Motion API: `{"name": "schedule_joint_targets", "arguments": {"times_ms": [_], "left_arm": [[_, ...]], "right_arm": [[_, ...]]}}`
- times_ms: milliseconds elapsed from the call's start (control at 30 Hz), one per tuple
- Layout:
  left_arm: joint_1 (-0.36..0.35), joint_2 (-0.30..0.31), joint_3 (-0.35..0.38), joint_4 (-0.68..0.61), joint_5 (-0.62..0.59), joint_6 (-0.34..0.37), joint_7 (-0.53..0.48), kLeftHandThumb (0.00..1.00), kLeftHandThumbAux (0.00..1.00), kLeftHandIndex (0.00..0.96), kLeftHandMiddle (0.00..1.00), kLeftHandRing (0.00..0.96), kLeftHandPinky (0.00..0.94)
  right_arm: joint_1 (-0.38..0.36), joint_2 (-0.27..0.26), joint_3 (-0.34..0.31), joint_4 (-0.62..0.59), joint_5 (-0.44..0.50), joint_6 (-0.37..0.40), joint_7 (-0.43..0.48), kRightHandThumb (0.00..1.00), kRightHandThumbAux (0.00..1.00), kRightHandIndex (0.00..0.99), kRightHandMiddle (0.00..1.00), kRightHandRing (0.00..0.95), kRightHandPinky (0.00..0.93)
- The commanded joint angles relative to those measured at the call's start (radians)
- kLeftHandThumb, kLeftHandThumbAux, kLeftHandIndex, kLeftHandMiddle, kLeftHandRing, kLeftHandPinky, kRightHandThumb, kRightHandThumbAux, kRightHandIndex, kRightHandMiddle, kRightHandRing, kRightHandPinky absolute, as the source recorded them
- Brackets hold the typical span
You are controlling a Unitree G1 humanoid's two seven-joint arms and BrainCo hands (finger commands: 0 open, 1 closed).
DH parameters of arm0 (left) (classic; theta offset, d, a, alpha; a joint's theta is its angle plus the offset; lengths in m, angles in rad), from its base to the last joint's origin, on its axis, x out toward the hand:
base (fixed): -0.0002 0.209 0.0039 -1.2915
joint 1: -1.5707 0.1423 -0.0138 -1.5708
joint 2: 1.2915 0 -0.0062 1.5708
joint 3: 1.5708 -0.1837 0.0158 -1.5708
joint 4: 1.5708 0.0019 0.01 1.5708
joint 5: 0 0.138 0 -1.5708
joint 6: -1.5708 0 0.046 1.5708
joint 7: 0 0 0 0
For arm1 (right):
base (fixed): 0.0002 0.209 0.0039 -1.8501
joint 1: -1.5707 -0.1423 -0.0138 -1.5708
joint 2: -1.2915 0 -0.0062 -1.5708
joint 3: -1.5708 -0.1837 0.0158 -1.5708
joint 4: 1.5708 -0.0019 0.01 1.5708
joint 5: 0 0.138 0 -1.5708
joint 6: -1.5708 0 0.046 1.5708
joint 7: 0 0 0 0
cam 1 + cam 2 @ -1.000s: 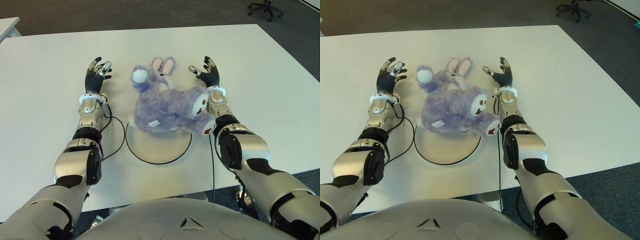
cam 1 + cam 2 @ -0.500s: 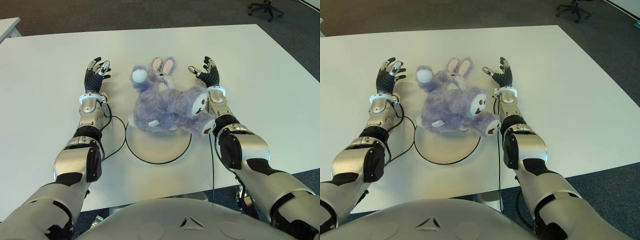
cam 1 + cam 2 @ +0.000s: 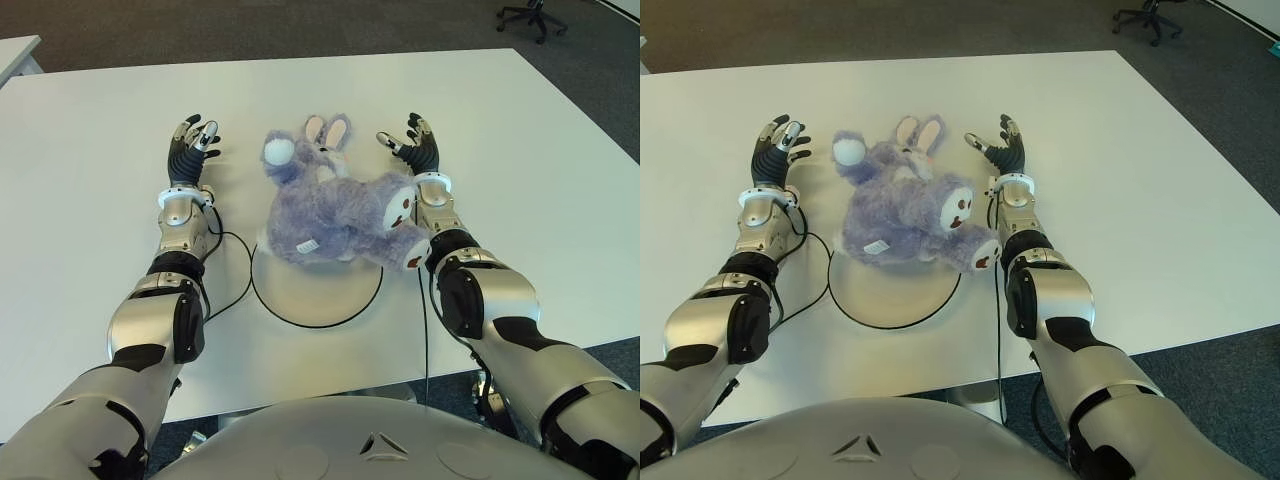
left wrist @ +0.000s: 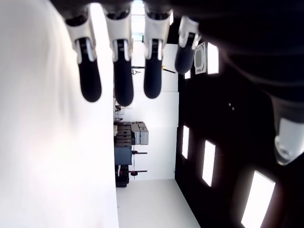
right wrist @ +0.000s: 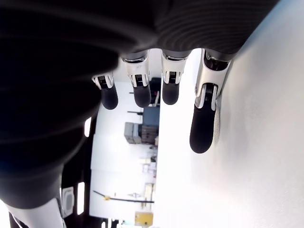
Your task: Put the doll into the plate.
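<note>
doll (image 3: 335,218) betw. both hands, partly on plate (image 3: 318,293) — untouched

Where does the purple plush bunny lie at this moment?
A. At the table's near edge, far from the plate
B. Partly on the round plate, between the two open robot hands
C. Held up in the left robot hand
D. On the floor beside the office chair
B: the purple plush bunny lies partly over the round plate, with the left robot hand and right robot hand open on either side.
</note>
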Motion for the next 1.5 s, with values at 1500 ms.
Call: {"name": "schedule_joint_targets", "arguments": {"times_ms": [1500], "left_arm": [[0.128, -0.087, -0.03, 0.124, 0.051, -0.186, 0.136, 0.038, 0.506, 0.085, 0.23, 0.262, 0.263]], "right_arm": [[0.135, 0.043, -0.085, 0.076, 0.1, 0.02, 0.048, 0.161, 0.783, 0.159, 0.12, 0.101, 0.093]]}}
